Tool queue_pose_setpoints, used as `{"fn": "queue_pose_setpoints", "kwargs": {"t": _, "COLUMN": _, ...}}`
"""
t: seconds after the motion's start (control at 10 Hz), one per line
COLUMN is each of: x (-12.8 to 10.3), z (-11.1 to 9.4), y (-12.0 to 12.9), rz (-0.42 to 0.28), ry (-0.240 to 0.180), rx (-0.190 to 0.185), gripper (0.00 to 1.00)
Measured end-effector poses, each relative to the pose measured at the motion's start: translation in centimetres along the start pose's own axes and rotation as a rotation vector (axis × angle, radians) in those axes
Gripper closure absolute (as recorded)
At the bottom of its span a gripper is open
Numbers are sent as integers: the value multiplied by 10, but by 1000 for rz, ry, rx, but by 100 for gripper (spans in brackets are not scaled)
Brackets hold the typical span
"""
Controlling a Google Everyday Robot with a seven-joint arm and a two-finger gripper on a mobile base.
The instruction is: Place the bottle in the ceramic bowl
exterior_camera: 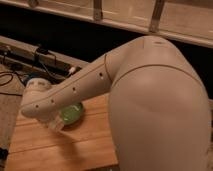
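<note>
My pale arm (150, 100) fills the right and middle of the camera view, and its forearm reaches down to the left over a wooden table (80, 147). The gripper (53, 123) hangs under the forearm's end, just left of the ceramic bowl (73, 113). Only part of the glossy green bowl shows below the forearm. The gripper is mostly hidden by the arm. I cannot make out the bottle; a pale rounded shape (37, 85) behind the forearm's end may be part of the wrist.
Black cables (15, 77) lie on the floor left of the table, near a long low rail (30, 50) along the dark wall. The table's left edge (15, 135) runs well to the left of the gripper. A railing with posts (97, 10) crosses the top.
</note>
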Motion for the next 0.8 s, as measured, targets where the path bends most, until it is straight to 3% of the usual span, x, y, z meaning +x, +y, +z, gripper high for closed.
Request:
{"fn": "queue_pose_setpoints", "kwargs": {"t": 0.3, "x": -5, "z": 19, "y": -74, "rz": 38, "ry": 24, "rx": 34, "gripper": 100}}
{"fn": "queue_pose_setpoints", "kwargs": {"t": 0.5, "x": -7, "z": 36, "y": -108, "rz": 51, "ry": 18, "rx": 41, "gripper": 100}}
{"fn": "queue_pose_setpoints", "kwargs": {"t": 0.7, "x": -12, "z": 52, "y": -123, "rz": 48, "ry": 4, "rx": 29, "gripper": 99}}
{"fn": "queue_pose_setpoints", "kwargs": {"t": 0.8, "x": -12, "z": 52, "y": -122, "rz": 47, "ry": 4, "rx": 28, "gripper": 94}}
